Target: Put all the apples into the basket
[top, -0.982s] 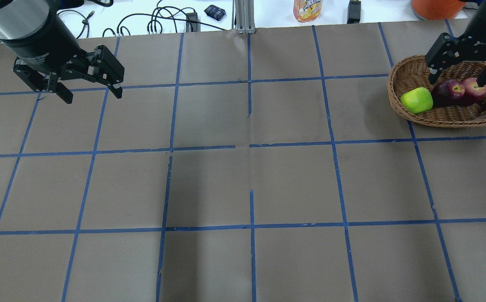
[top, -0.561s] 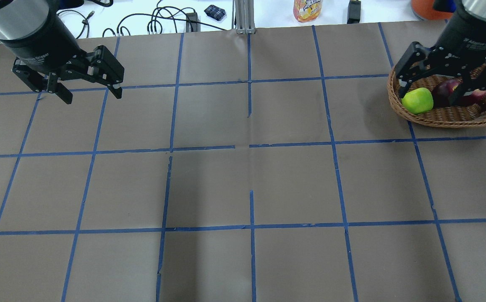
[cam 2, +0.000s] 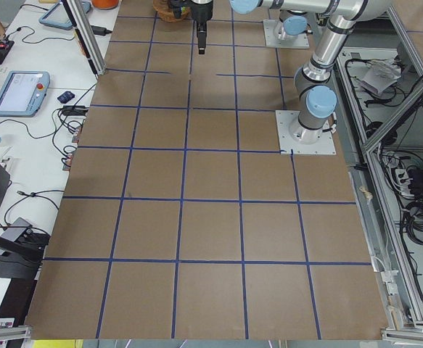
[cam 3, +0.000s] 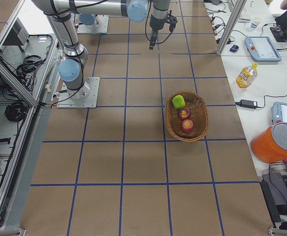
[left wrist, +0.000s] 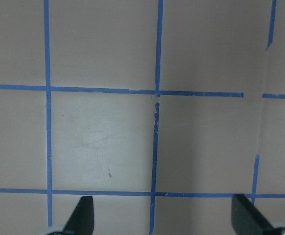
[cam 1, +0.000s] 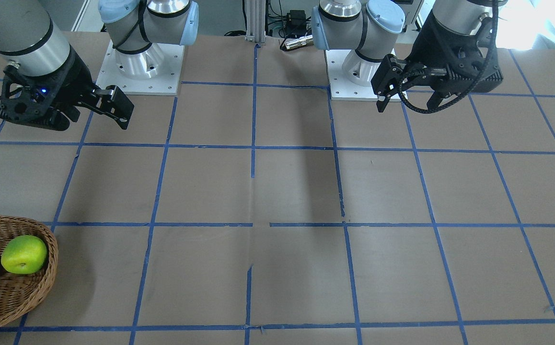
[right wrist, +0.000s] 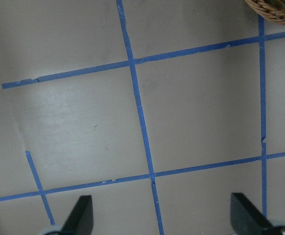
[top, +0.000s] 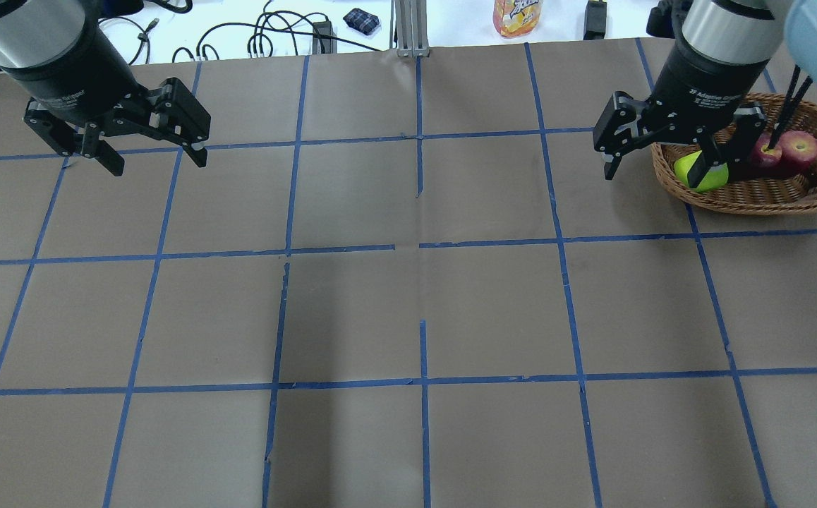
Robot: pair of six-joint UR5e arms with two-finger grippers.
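All three apples lie in the wicker basket (top: 754, 201) at the table's far right. The yellow-green apple (top: 717, 178) is at the basket's left end, the maroon apple (top: 761, 152) in the middle and the red apple (top: 801, 147) on the right. They also show in the exterior right view: green (cam 3: 178, 101), maroon (cam 3: 184, 113), red (cam 3: 187, 126). My right gripper (top: 654, 173) is open and empty, raised over the basket's left rim. My left gripper (top: 158, 164) is open and empty at the far left. The right wrist view shows only the basket's rim (right wrist: 274, 10).
Brown paper with a blue tape grid covers the table. Behind its far edge are cables, a metal post (top: 408, 28) and a juice bottle (top: 516, 15). An orange container (cam 3: 276, 142) and a tablet (cam 3: 264, 46) sit on the side table.
My right gripper has moved left, from over the red and maroon apples to over the basket's left rim, staying open. The apples and the left arm have not moved.
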